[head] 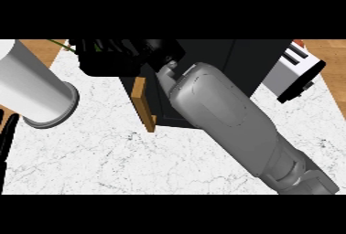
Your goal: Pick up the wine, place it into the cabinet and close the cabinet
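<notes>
The black cabinet (216,59) stands at the back middle of the counter. Its black door has a long wooden handle. My right forearm (223,119) crosses from the lower right up to the cabinet's front. My right hand (111,57) is a dark mass at the top, left of the cabinet and beyond the handle's upper end. I see no wine bottle; the arm and hand hide the cabinet's opening. My left hand (7,132) rests at the view's left edge, only thin straight fingers showing.
A tall white cylinder (34,87) stands at the left of the marble counter (135,160). A white and black appliance (297,68) sits at the back right. Thin green stems (61,44) show at the top left.
</notes>
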`<control>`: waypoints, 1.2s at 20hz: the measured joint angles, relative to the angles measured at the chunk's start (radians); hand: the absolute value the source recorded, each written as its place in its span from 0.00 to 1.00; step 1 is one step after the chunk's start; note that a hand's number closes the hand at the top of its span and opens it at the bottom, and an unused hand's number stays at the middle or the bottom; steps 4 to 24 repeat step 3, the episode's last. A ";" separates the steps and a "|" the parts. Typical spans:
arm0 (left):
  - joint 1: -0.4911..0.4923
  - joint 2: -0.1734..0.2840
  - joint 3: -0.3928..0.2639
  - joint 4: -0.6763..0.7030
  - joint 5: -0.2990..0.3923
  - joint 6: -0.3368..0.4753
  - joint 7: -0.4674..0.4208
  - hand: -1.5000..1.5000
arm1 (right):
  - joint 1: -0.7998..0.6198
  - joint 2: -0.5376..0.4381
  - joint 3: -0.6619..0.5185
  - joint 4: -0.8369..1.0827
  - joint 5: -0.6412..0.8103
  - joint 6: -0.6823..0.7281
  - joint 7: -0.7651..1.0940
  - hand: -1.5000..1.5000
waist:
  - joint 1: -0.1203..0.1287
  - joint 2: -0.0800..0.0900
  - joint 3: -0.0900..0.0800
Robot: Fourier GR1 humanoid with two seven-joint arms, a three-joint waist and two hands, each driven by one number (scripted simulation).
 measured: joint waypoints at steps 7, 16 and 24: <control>-0.003 -0.001 0.002 0.001 -0.002 -0.007 0.004 0.00 | 0.006 -0.009 0.003 0.011 0.018 0.010 -0.033 1.00 | 0.004 -0.004 0.000; -0.003 -0.001 0.002 0.001 -0.002 -0.007 0.004 0.00 | 0.006 -0.009 0.003 0.011 0.018 0.010 -0.033 1.00 | 0.004 -0.004 0.000; -0.003 -0.001 0.002 0.001 -0.002 -0.007 0.004 0.00 | 0.006 -0.009 0.003 0.011 0.018 0.010 -0.033 1.00 | 0.004 -0.004 0.000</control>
